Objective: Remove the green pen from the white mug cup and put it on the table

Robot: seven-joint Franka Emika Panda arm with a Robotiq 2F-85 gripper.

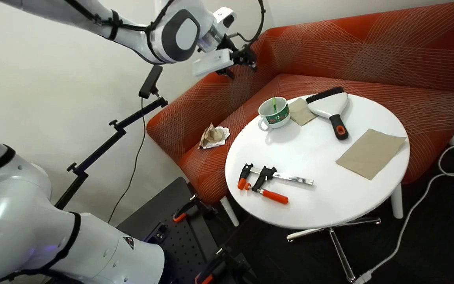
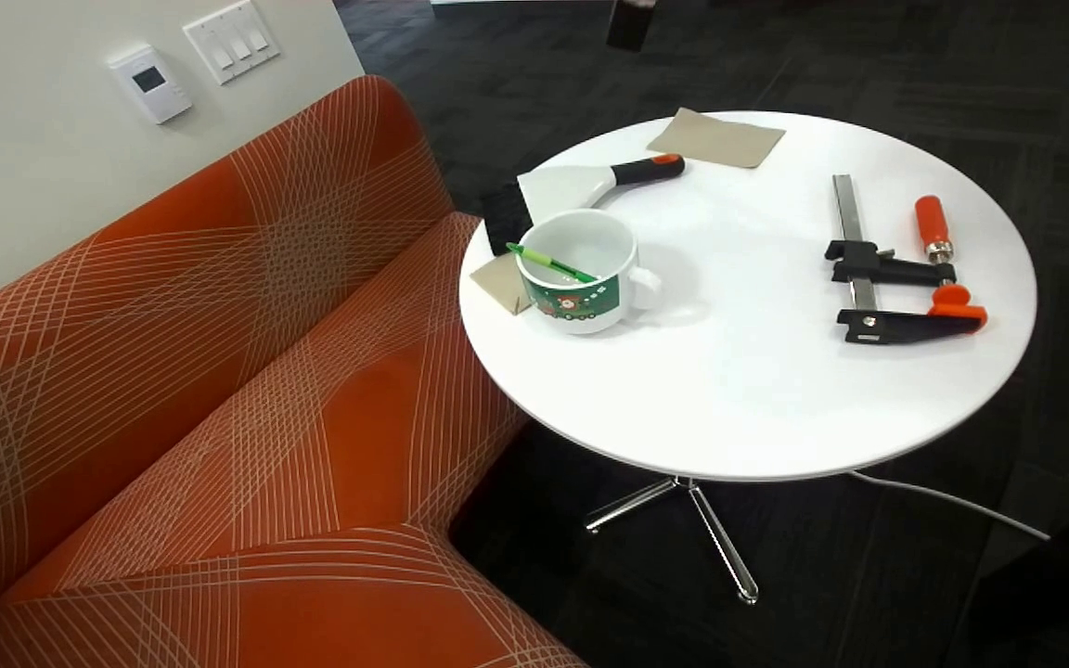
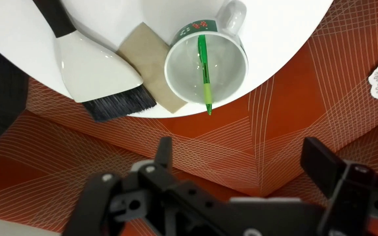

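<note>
Item: one green pen, leaning in the white mug cup, top centre of the wrist view; tapered end up, crossing the rim and jutting past it toward the bottom of the frame, other end down inside, near the upper wall. Handling, as I judge it: light, stiff, smooth plastic, apt to slip or twist under a careless pinch; not fragile. Place to take hold: the lime section beneath the tapered end, close by the rim, my fingertips set across its width. Vessel: looks glazed and hard; could tip or chip should I press the rim, so a straight lift suits best. My gripper: fingers spread wide at lower centre and lower right, nothing grasped, the orange sofa showing between them. Destination: the table, right of centre in an exterior view; I favour the stretch between the orange-and-black clamp and the larger brown napkin. The barrel may roll: release low and gently.
</note>
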